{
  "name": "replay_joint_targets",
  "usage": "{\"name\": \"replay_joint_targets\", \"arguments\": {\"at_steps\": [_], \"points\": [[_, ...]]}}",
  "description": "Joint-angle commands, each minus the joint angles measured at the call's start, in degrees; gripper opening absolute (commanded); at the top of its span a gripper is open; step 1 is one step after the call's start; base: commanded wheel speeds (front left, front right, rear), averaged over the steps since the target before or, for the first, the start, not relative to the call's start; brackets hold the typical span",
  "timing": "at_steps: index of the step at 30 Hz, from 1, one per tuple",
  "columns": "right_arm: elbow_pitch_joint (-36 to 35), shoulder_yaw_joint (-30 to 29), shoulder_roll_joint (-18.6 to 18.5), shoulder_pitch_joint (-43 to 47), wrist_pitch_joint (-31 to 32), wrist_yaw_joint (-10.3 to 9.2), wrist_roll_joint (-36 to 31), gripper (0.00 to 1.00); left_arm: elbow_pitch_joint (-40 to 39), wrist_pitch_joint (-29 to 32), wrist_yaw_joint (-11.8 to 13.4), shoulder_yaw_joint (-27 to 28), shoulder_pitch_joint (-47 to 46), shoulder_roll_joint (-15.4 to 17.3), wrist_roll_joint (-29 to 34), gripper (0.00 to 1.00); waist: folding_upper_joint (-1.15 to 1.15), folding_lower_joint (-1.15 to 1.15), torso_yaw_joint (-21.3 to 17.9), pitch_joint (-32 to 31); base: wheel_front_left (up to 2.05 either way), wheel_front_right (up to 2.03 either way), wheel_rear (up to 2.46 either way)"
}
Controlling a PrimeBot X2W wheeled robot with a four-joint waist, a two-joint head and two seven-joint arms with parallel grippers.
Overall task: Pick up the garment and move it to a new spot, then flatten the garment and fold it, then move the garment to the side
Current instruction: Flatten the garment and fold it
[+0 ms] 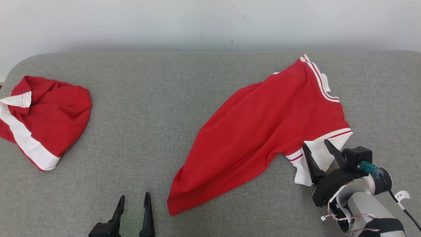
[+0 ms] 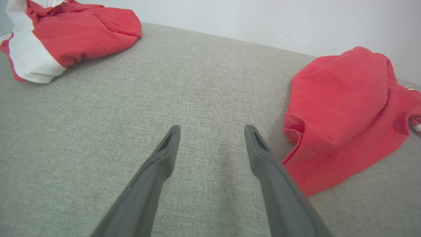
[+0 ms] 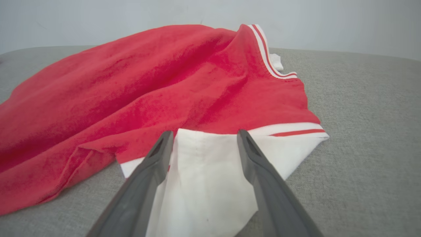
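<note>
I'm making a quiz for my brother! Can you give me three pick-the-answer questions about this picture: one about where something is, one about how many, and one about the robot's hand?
1. Where on the grey surface is the crumpled garment?
A) far left B) middle C) far right
2. How many red garments are there?
A) one B) two C) three
3. How does the right gripper look?
A) shut on cloth B) open at the white sleeve C) shut on nothing

Answers:
1 A: it lies by the left edge in the head view.
2 B: the crumpled one plus the spread-out garment.
3 B: its fingers stand apart, with the sleeve showing between them.
</note>
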Motion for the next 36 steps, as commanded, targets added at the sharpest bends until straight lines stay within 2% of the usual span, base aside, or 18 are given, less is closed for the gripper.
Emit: {"name": "replay_joint_targets", "arguments": {"at_steps": [1, 6, 7, 9, 10, 11, 12, 18, 21, 28, 34, 35, 36], "points": [[0.4, 0.2, 0.6, -0.8, -0.1, -0.13, -0.3, 1.0, -0.2, -0.2, 0.1, 0.0, 0.5, 0.1, -0.5, 1.0, 0.0, 0.0, 0.2, 0.2, 0.0, 0.0, 0.0], [2.4, -0.1, 0.5, -2.1, 0.4, -0.13, -1.0, 1.0, -0.3, -0.2, 0.4, -0.7, 0.0, 0.0, -1.0, 1.0, 0.0, 0.0, 0.5, 0.6, 0.0, 0.0, 0.0], [2.8, -0.2, 0.5, -2.3, 0.4, -0.13, -1.1, 0.89, -0.3, -0.2, 0.4, -0.8, -0.1, 0.1, -1.1, 1.0, 0.0, 0.0, 0.6, 0.6, 0.0, 0.0, 0.0], [3.4, -0.5, 0.5, -2.2, 0.3, -0.13, -1.3, 0.44, -0.5, -0.2, 0.4, -0.8, -0.1, 0.1, -1.3, 1.0, 0.0, 0.0, 0.6, 0.7, 0.0, 0.0, 0.0], [3.4, -0.5, 0.5, -2.2, 0.3, -0.13, -1.3, 0.44, -0.5, -0.2, 0.4, -0.8, -0.1, 0.1, -1.3, 1.0, 0.0, 0.0, 0.6, 0.7, 0.0, 0.0, 0.0], [3.5, -0.6, 0.5, -2.2, 0.3, -0.13, -1.4, 0.27, -0.5, -0.2, 0.5, -0.8, -0.1, 0.1, -1.3, 1.0, 0.0, 0.0, 0.5, 0.7, 0.0, 0.0, 0.0], [3.7, -0.8, 0.5, -2.1, 0.2, -0.13, -1.4, 0.0, -0.6, -0.2, 0.5, -0.7, -0.1, 0.1, -1.3, 1.0, 0.0, 0.0, 0.4, 0.8, 0.0, 0.0, 0.0], [1.8, -2.6, 1.1, -0.6, -0.2, -0.13, -0.3, 0.0, -0.6, -0.2, 0.3, 0.2, 0.8, 0.1, -1.1, 1.0, 0.0, 0.0, -1.0, -0.3, 0.0, 0.0, 0.0], [-1.2, -5.0, 1.0, 1.9, -0.3, -0.13, 0.1, 0.0, -0.5, -0.2, 0.2, 0.6, 1.3, 0.1, -0.9, 1.0, 0.0, 0.0, -2.2, -1.8, 0.0, 0.0, 0.0], [-10.1, -13.6, 2.5, 12.9, -0.3, -0.13, -1.3, 0.0, -0.1, -0.2, -0.3, 3.0, 3.5, 0.0, -0.1, 1.0, 0.0, 0.0, -5.5, -5.9, 0.0, 0.0, 0.0], [-12.2, -18.6, 4.3, 21.3, -0.3, -0.13, -3.4, 0.0, 0.1, -0.2, -0.9, 4.1, 4.9, 0.1, 0.1, 1.0, 0.0, 0.0, -7.4, -7.5, 0.0, 0.0, 0.0], [-12.4, -19.4, 4.4, 22.1, -0.3, -0.13, -3.9, 0.29, 0.3, -0.2, -0.9, 4.1, 5.1, 0.0, 0.1, 1.0, 0.0, 0.0, -7.6, -7.5, 0.0, 0.0, 0.0], [-12.4, -20.0, 4.7, 22.8, -0.3, -0.13, -4.5, 1.0, 0.4, -0.2, -0.9, 4.1, 5.2, 0.0, 0.2, 1.0, 0.0, 0.0, -7.7, -7.6, 0.0, 0.0, 0.0]]}}
